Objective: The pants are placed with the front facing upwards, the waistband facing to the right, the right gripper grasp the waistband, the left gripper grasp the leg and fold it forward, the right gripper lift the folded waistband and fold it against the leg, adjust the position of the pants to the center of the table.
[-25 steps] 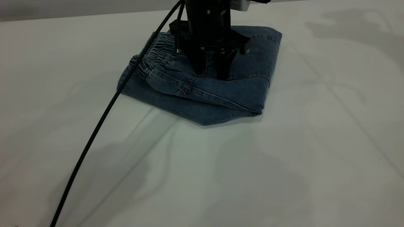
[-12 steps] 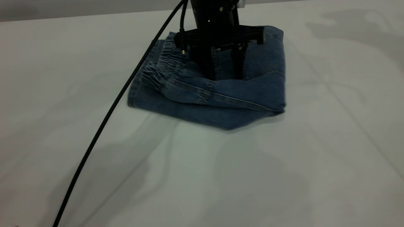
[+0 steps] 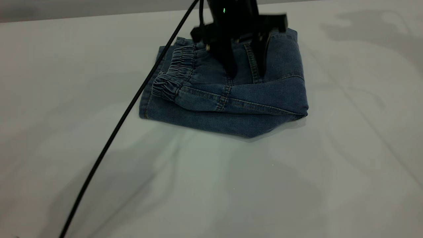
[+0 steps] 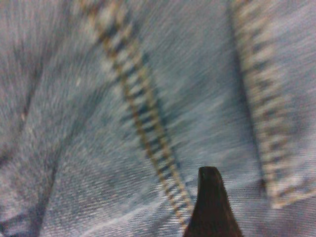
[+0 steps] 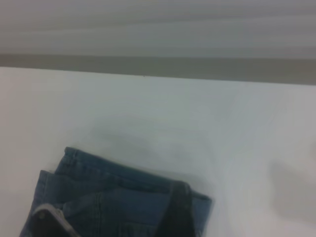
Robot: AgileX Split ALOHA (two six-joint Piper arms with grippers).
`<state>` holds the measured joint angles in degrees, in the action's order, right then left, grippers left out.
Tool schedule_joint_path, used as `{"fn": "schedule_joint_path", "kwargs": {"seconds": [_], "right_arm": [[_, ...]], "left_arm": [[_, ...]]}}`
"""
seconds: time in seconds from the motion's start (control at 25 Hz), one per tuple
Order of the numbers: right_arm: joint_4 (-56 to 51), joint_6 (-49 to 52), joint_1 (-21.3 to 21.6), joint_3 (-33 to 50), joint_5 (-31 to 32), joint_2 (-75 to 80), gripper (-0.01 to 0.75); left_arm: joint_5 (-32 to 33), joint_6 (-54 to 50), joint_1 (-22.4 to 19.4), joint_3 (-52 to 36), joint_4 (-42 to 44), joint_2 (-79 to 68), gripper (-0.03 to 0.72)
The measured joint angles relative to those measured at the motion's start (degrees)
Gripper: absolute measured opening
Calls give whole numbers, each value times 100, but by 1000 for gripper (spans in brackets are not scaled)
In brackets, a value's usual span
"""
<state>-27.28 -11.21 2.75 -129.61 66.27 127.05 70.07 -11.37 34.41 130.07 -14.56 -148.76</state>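
Observation:
The blue denim pants point(image 3: 264, 96) lie folded into a compact bundle on the white table point(image 3: 297, 181), toward its far side. The gathered waistband point(image 3: 175, 72) sits on top at the bundle's left end. My left gripper point(image 3: 246, 72) points steeply down over the bundle. It is open, its two fingers apart and their tips just above the top denim layer beside a stitched seam. The left wrist view is filled with denim point(image 4: 197, 98) and tan stitching, with one dark fingertip point(image 4: 210, 197) in front of it. The right wrist view sees the pants point(image 5: 108, 197) from farther off. My right gripper is outside the exterior view.
A black cable point(image 3: 125, 115) runs from the left gripper down across the table to the near left corner. The table's far edge point(image 5: 148, 74) meets a grey wall behind the pants. Bare tabletop surrounds the bundle on all sides.
The folded pants have slid to the right and turned a little, with the left gripper's tips now just above them. The left gripper has moved right and slightly up and back.

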Motion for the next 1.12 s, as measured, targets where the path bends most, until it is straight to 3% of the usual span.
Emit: {"fn": "schedule_joint_path", "kwargs": {"seconds": [0.16,0.36,0.72,1.12], "right_arm": [[28,-12,6,0,27,0,587],[81,-119,6,0,191,-75,587],[138,-306,6,0,392,-738,587],[159,-289,6,6,387,-1987,587]], "left_arm": [[6,610,-2,392,63,231,440],[26,1398,-2,455,839,732,440],[19,1009,-7,438,2860,2135,440],[12,1344,-7,398,3139,3976,440]]}}
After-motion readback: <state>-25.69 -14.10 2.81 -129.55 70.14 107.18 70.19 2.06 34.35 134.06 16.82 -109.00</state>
